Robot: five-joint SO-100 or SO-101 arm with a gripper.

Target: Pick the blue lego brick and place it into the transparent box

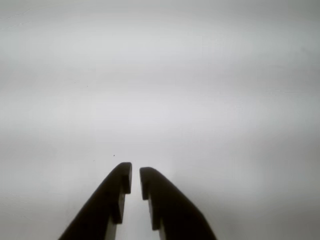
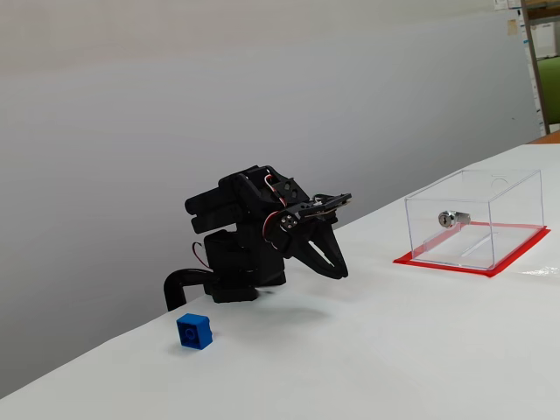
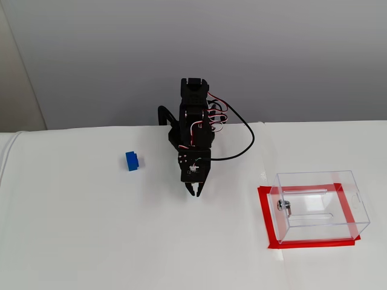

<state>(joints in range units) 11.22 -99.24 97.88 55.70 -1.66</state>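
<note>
Arm: a black arm (image 3: 193,121) is sitting folded at the rear edge of the white bench (image 3: 91,241), in front of a grey wall; red and white wires are showing at its joints.
Gripper: the gripper (image 1: 135,182) is pointing down toward the bench, its jaws nearly together with only a narrow slit showing between the tips, and it is grasping nothing.
Blue lego brick: the blue lego brick (image 3: 132,161) is resting on the bench, on its side, well apart from the gripper, to the arm's left in both fixed views.
Transparent box: the transparent box (image 3: 320,205) is standing on a red base (image 3: 266,217), on the opposite side of the arm from the brick.
Box lock: a small silver metal lock (image 2: 452,218) is mounted on the box's side wall.
</note>
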